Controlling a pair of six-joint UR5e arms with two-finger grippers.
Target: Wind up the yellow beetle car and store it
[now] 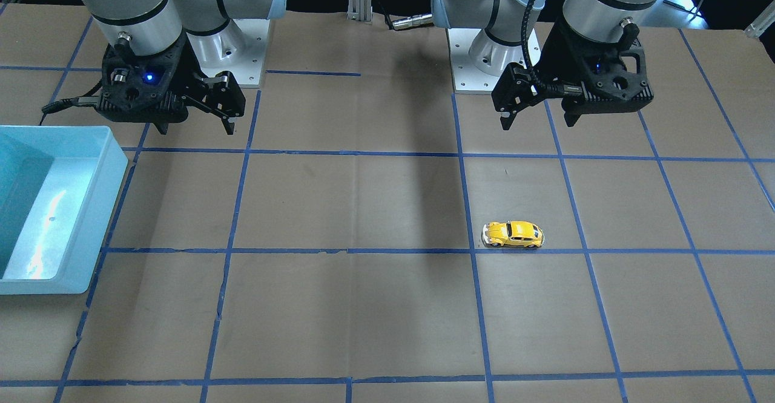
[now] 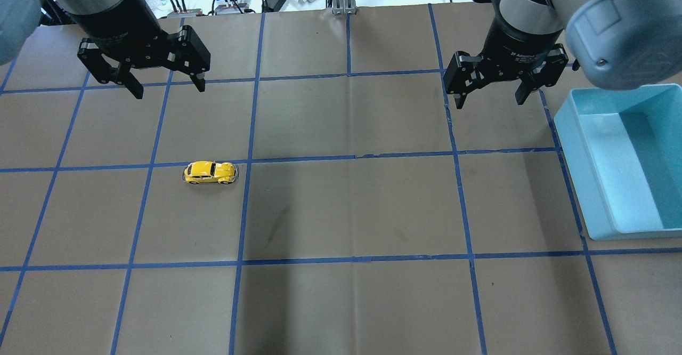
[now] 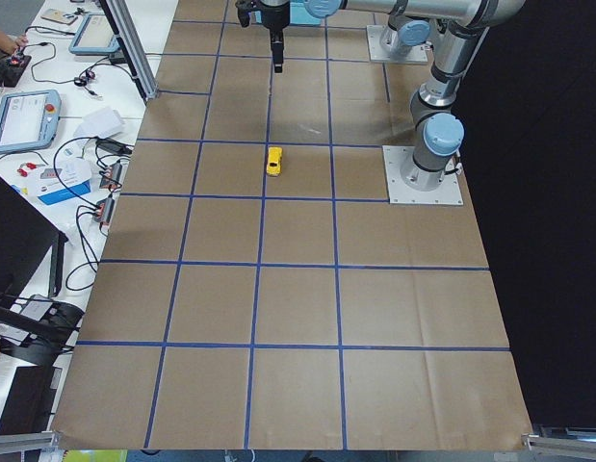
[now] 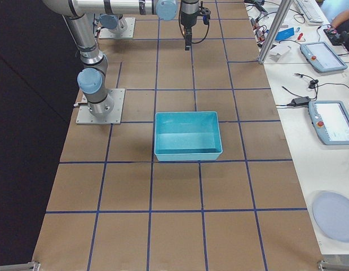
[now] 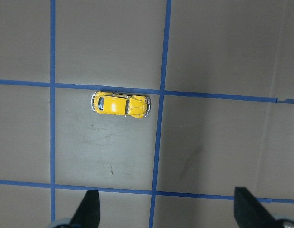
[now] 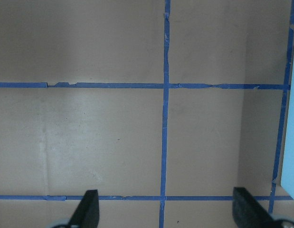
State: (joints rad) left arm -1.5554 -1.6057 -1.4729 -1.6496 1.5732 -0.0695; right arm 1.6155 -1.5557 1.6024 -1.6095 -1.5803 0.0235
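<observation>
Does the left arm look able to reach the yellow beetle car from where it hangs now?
Probably yes. The yellow beetle car stands alone on the table on that arm's side, and the left gripper hangs open nearby.

brown paper covers the table [image 2: 351, 211], squared off by blue tape lines [image 2: 298, 158]. along one long side runs a white bench [image 4: 321, 169], cables [image 3: 113, 146] and screen pads [image 4: 334, 121] scattered over it. a metal post [image 3: 132, 53] stands at that edge. light overhead, glare on paper.
</observation>
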